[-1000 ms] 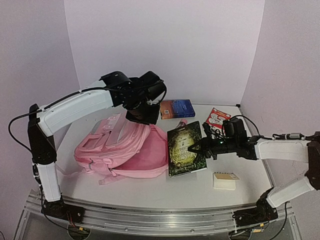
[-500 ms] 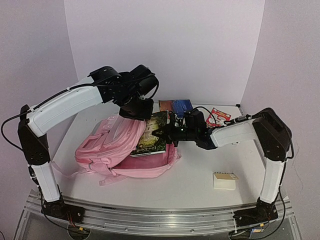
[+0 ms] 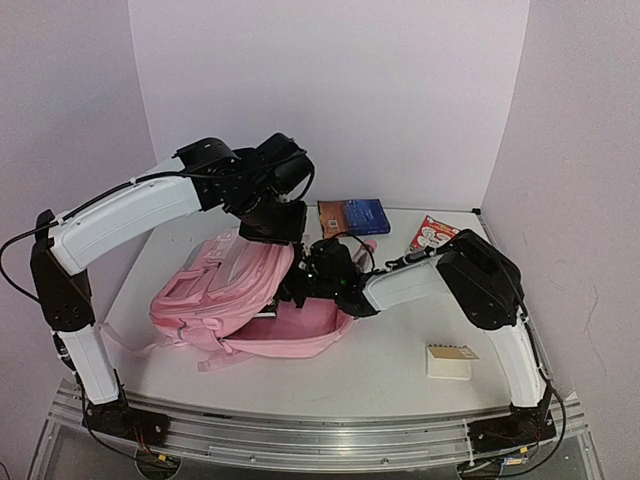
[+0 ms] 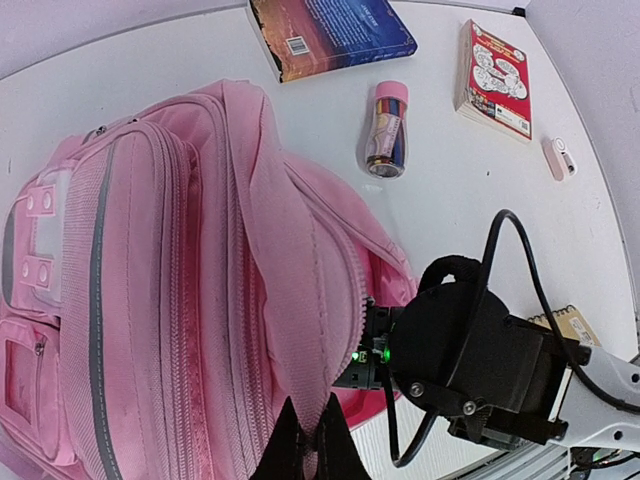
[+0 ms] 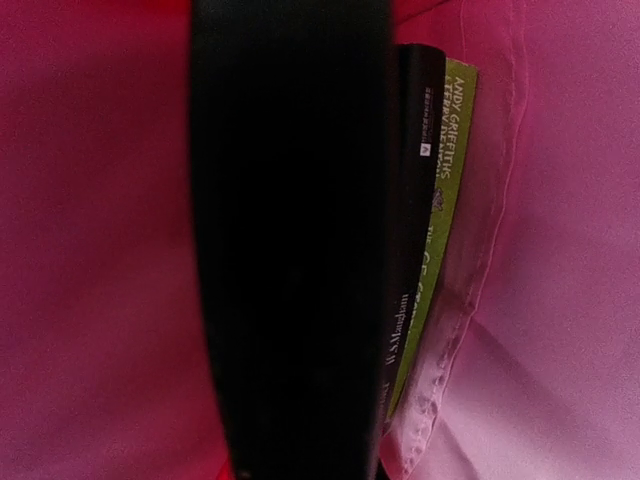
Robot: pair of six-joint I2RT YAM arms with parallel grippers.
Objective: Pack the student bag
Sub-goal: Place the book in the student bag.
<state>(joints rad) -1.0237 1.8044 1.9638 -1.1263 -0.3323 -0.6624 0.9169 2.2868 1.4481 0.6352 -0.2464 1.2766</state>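
**Item 1: student bag** (image 3: 215,290). Pink fabric backpack lying flat on the left half of the white tabletop (image 3: 400,375). The front pockets face up and the main mouth gapes toward the centre.

**Item 2: your left pincer** (image 4: 310,448). It is clamped on the zip-edged upper lip of the bag and lifts it so the mouth stands open for loading.

**Item 3: your right pincer** (image 3: 300,290). It reaches deep into that mouth, with the wrist at the rim. A dark book, held edge-on, fills the wrist view, beside a green-covered book (image 5: 428,220) seen spine-on against the pink lining. The jaws grip the dark book. Judged step: seating the book inside.

**Item 4: unpacked stock, all on the tabletop outside the bag.**
- Blue book (image 3: 353,216), at the back edge.
- Tube of coloured pens (image 4: 386,128), just beside the bag's far side.
- Red-and-white book (image 3: 435,234), right rear.
- Spiral notepad (image 3: 449,361), front right.
- Small white object (image 4: 558,157), too small to name.

**Note:** hold the lip high while your right arm backs out, since sagging fabric could snag the wrist.
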